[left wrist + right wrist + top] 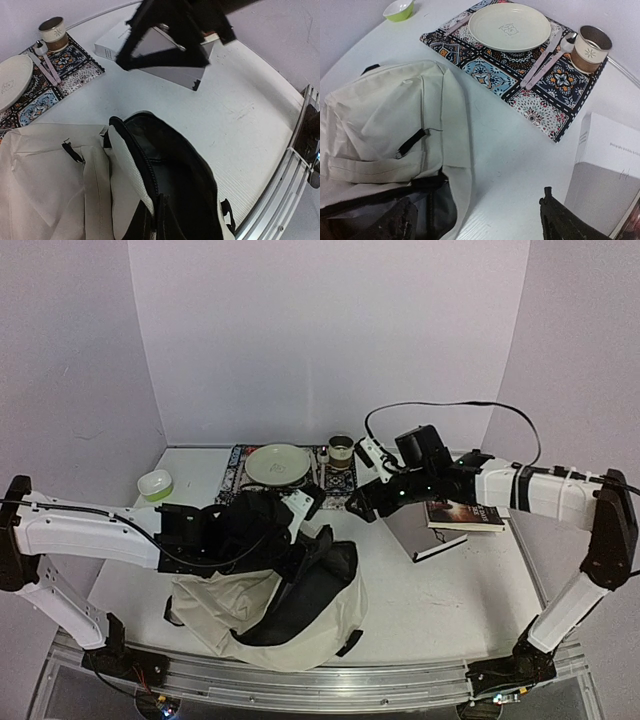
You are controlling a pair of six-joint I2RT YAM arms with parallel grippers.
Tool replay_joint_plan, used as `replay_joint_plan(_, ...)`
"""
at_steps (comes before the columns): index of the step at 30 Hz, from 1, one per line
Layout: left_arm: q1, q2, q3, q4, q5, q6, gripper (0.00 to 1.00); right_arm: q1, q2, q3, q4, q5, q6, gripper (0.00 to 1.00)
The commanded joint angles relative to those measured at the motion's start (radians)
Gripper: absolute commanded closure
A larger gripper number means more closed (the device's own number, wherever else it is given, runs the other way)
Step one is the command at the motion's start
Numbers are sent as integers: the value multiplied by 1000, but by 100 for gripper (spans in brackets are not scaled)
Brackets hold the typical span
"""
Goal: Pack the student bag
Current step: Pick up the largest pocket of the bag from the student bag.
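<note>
The student bag point(290, 615), cream fabric with black trim, lies near the table's front with its mouth held open, the dark lining showing point(170, 170). My left gripper point(157, 217) is shut on the bag's black zip edge and lifts it point(297, 508). My right gripper point(362, 498) hovers just right of the bag's mouth, its fingers point(565, 220) spread wide with nothing between them. Below it lie the bag's cream flap point(385, 115) and bare table. A grey and white book point(420, 532) lies right beside it point(605, 175).
A patterned placemat point(238, 468) at the back carries a cream plate point(277, 463), a spoon point(555, 50) and a brown cup point(341, 448). A green bowl point(155, 483) sits to its left. A dark red book point(465, 514) lies under my right forearm.
</note>
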Motion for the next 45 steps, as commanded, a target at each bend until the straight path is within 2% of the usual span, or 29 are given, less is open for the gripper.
replay_joint_plan(1, 30, -42, 79, 57, -77, 25, 100, 34, -58, -75, -117, 29, 199, 9)
replay_joint_plan(5, 55, -53, 101, 54, -95, 46, 100, 90, -38, -97, -161, 91, 265, 2)
replay_joint_plan(9, 69, -71, 120, 35, -112, 68, 100, 105, 23, -121, -184, 116, 282, 2)
replay_joint_plan(12, 81, -98, 133, -12, -156, 73, 100, 103, 49, -160, -188, 191, 261, 2)
replay_joint_plan(15, 112, -145, 129, -82, -205, 62, 100, 72, 57, -199, -188, 202, 247, 3)
replay_joint_plan(21, 247, -281, 32, -194, -224, -7, 100, 2, 50, -253, -186, 213, 211, 3)
replay_joint_plan(26, 336, -344, -57, -244, -177, -65, 100, -21, 59, -256, -188, 187, 183, 3)
replay_joint_plan(28, 338, -344, -75, -239, -124, -77, 100, -20, 44, -244, -183, 118, 175, 4)
replay_joint_plan(32, 339, -316, -87, -237, -112, -78, 100, -21, 15, -209, -182, 85, 171, 3)
replay_joint_plan(38, 339, -259, -45, -227, -57, -23, 100, -19, -50, -148, -184, -42, 178, 2)
replay_joint_plan(43, 339, -202, 11, -217, -2, 25, 100, 0, -130, -123, -183, -32, 183, 2)
replay_joint_plan(45, 340, -184, 40, -217, 2, 55, 100, 1, -157, -130, -183, 30, 186, 2)
